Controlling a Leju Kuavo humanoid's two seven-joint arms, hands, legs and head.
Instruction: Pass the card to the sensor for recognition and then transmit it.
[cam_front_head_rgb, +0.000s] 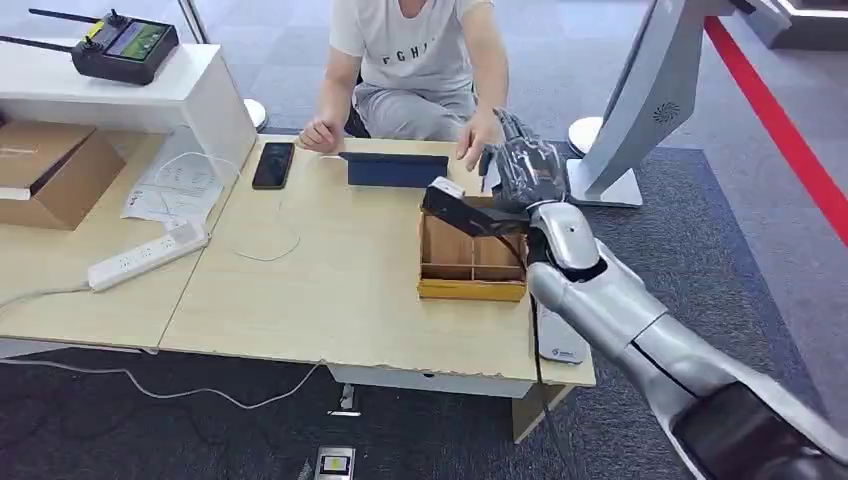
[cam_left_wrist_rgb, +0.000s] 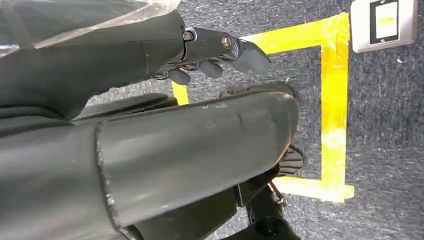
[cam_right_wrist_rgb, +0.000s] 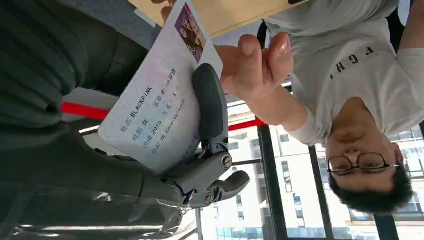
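My right hand (cam_front_head_rgb: 522, 160) is raised over the far edge of the table (cam_front_head_rgb: 330, 290), in front of a seated person (cam_front_head_rgb: 420, 50). In the right wrist view it holds a white card (cam_right_wrist_rgb: 155, 110) with printed text and a small photo, the thumb (cam_right_wrist_rgb: 210, 105) pressing on its face. The person's hand (cam_right_wrist_rgb: 255, 65) reaches to the photo end of the card; I cannot tell whether it touches. The black camera on my right wrist is above the wooden box (cam_front_head_rgb: 472, 265). My left hand (cam_left_wrist_rgb: 215, 55) hangs over the carpet and holds nothing.
A dark blue tablet (cam_front_head_rgb: 396, 170) and a black phone (cam_front_head_rgb: 273, 165) lie near the table's far edge. A power strip (cam_front_head_rgb: 148, 256), a cardboard box (cam_front_head_rgb: 45, 170) and a remote controller (cam_front_head_rgb: 125, 45) are at the left. A white kiosk stand (cam_front_head_rgb: 640, 110) rises at the right.
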